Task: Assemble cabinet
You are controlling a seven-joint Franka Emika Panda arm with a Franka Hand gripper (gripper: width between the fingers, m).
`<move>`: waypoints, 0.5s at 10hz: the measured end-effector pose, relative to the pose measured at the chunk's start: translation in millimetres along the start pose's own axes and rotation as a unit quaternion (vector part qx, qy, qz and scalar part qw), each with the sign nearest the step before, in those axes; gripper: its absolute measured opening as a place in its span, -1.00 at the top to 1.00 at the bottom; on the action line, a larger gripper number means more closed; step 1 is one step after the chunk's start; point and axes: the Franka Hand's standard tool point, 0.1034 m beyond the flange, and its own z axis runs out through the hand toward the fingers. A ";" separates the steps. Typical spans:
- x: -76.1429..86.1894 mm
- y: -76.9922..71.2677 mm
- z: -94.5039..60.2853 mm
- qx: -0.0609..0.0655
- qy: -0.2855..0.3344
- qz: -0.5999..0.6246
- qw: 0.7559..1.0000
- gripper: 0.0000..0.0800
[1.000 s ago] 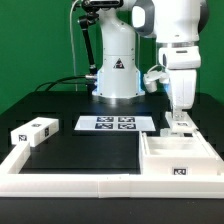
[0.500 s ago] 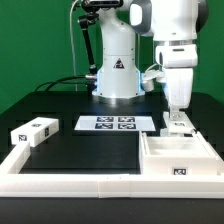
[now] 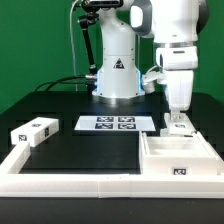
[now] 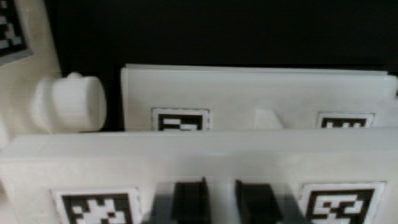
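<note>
The cabinet body (image 3: 178, 160), a white open box with tags, lies at the exterior view's right. My gripper (image 3: 177, 118) hangs straight down over its far wall, on a small tagged white panel (image 3: 178, 126) standing there. In the wrist view the two dark fingers (image 4: 189, 202) stand close together around a thin white edge of this panel (image 4: 196, 160), between its two tags. Beyond it show the body's inner wall (image 4: 249, 95) with tags and a round white peg (image 4: 71, 100). A separate tagged white block (image 3: 34, 130) lies at the exterior view's left.
The marker board (image 3: 113, 124) lies flat before the robot's base (image 3: 116, 75). Long white border rails (image 3: 70, 184) run along the table's front and left. Black tabletop lies between the block and the cabinet body.
The arm has shifted a little toward the exterior view's left. The parts on the table have not moved.
</note>
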 end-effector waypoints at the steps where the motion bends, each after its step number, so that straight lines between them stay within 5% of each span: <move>1: -0.2 0.7 0.0 0.001 0.000 0.000 1.000 0.83; 5: -2.0 13.3 -2.3 0.004 -0.004 0.006 1.000 0.83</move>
